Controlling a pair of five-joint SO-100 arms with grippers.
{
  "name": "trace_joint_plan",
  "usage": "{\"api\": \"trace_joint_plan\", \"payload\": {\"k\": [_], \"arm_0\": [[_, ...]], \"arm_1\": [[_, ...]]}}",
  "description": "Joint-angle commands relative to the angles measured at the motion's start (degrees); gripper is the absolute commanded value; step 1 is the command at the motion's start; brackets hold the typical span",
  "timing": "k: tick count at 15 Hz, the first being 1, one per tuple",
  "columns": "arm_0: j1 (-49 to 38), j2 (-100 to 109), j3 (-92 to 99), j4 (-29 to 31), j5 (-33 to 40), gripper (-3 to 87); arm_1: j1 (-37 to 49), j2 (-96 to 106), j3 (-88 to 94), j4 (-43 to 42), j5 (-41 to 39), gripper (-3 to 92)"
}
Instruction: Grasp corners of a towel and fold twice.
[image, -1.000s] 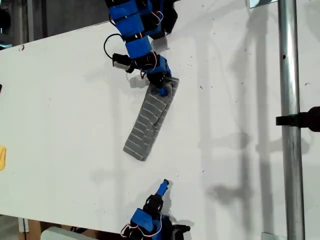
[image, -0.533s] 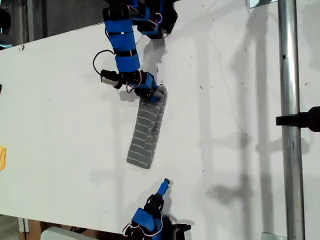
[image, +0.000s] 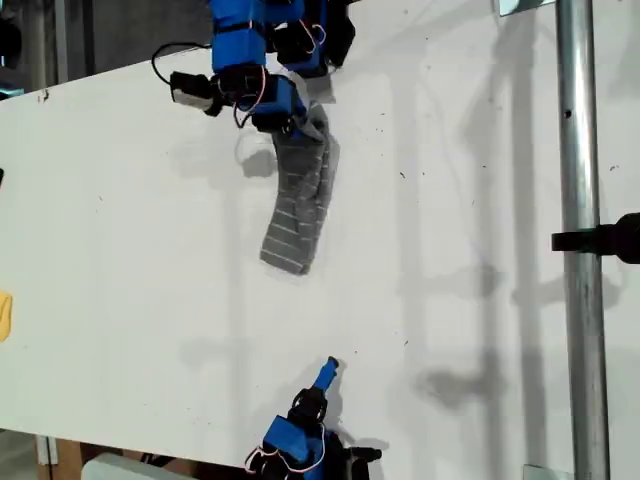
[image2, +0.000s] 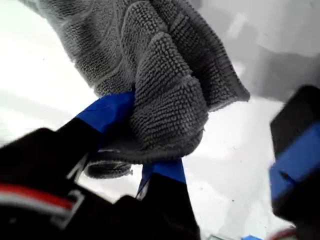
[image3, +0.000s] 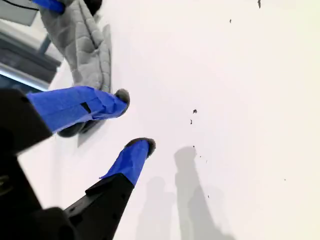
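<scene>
The grey striped towel (image: 297, 200) hangs as a long folded strip from the arm at the top of the exterior view, its lower end near the white table. My first gripper (image: 293, 122) is shut on the towel's upper end. In the first wrist view the bunched cloth (image2: 165, 95) sits pinched between the blue fingers (image2: 107, 112). My second gripper (image: 329, 368) stands open near the bottom edge of the exterior view, well apart from the cloth. In the second wrist view its gap (image3: 134, 121) holds nothing, and the towel (image3: 82, 42) shows beyond it.
A vertical metal pole (image: 580, 240) with a black clamp (image: 600, 240) stands at the exterior view's right. A small yellow object (image: 4, 316) lies at the exterior view's left edge. The white table (image: 130, 260) spreads around the towel.
My first gripper has pulled back toward the top of the exterior view and up, dragging and lifting the folded towel with it. My second gripper has stayed still.
</scene>
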Motion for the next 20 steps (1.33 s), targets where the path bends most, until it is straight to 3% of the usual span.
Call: {"api": "trace_joint_plan", "payload": {"k": [1,2,5,8,9,10,11,13,15,17,18,19,20], "arm_0": [[-1.1,0.5,-0.5,-0.4,0.4,13.1],[-1.1,0.5,-0.5,-0.4,0.4,13.1],[-2.0,0.5,-0.1,-1.1,0.5,12.6],[-2.5,0.5,2.8,-2.4,0.1,12.4],[-2.7,0.5,3.2,-1.6,-1.0,12.5],[-2.9,0.5,3.2,-0.4,-2.7,12.8],[-3.6,0.5,3.3,1.7,-4.7,12.5],[-6.5,0.5,3.3,3.7,-4.0,12.3],[-7.6,0.5,3.3,3.7,-5.5,12.3],[-7.7,0.5,3.3,3.7,-9.1,12.3],[-7.7,0.5,3.3,3.7,-9.0,12.3],[-7.7,0.5,3.3,3.8,-3.5,12.3],[-7.6,0.5,3.3,3.8,8.3,12.3]], "arm_1": [[-2.3,7.7,-6.8,9.1,3.3,-0.2],[0.1,4.7,-10.0,6.2,-0.3,-0.2],[7.4,-15.4,-16.0,-20.7,-14.4,-0.2],[11.0,-34.6,-20.8,-41.6,-20.7,-0.2],[11.4,-38.1,-22.4,-44.2,-21.0,5.1],[11.7,-40.6,-24.8,-45.9,-23.7,26.6],[12.1,-40.9,-26.8,-46.7,-25.9,35.7],[14.9,-33.9,-28.8,-47.0,-31.3,36.7],[19.1,-22.5,-26.6,-43.3,-34.4,31.3],[22.7,-5.1,-11.5,-42.1,-33.6,15.5],[24.3,7.1,0.3,-41.1,-31.3,3.2],[25.0,20.3,11.1,-38.8,-30.1,-0.3],[24.7,32.3,19.5,-34.3,-28.3,-0.3]]}}
